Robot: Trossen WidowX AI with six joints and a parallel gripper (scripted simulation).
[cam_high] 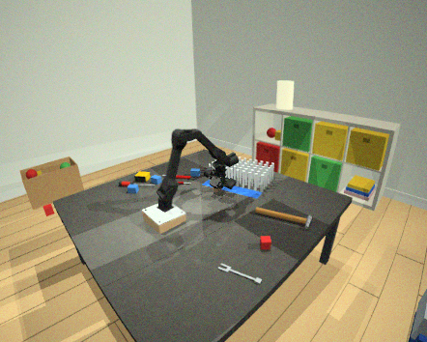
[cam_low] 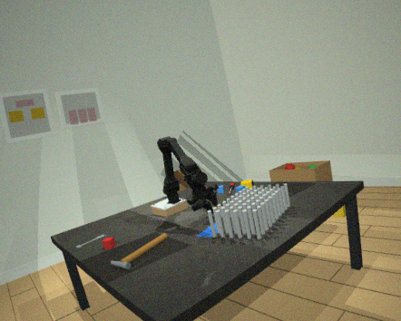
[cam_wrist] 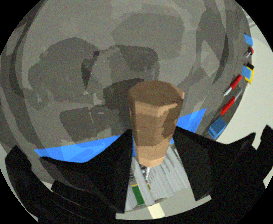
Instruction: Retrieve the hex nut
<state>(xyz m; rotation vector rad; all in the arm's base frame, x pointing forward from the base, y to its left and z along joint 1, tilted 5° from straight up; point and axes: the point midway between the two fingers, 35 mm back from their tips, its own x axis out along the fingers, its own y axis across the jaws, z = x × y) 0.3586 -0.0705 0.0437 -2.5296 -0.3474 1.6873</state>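
My gripper (cam_high: 221, 183) (cam_low: 206, 205) (cam_wrist: 152, 132) is shut on a wooden-handled tool (cam_wrist: 156, 120). The faceted handle stands between the fingers, and a short piece of thin metal shaft shows beyond it in the wrist view; its far end is hidden. The gripper is at the front of the metal spacers (cam_high: 259, 178) (cam_low: 254, 215) (cam_wrist: 163, 182), near the blue taped strip (cam_high: 248, 192) (cam_low: 207, 232) (cam_wrist: 82, 152). The spacers stand upright in rows. Whether the tool touches any spacer cannot be told. The hex nut cannot be made out in any view.
A hammer (cam_high: 281, 215) (cam_low: 148, 248), a red cube (cam_high: 266, 242) (cam_low: 109, 243) and a wrench (cam_high: 241, 273) (cam_low: 91, 241) lie on one side. On the other side are red-handled screwdrivers (cam_wrist: 228, 106), a blue block (cam_high: 195, 172) (cam_wrist: 217, 128) and a yellow block (cam_high: 142, 176) (cam_low: 247, 183).
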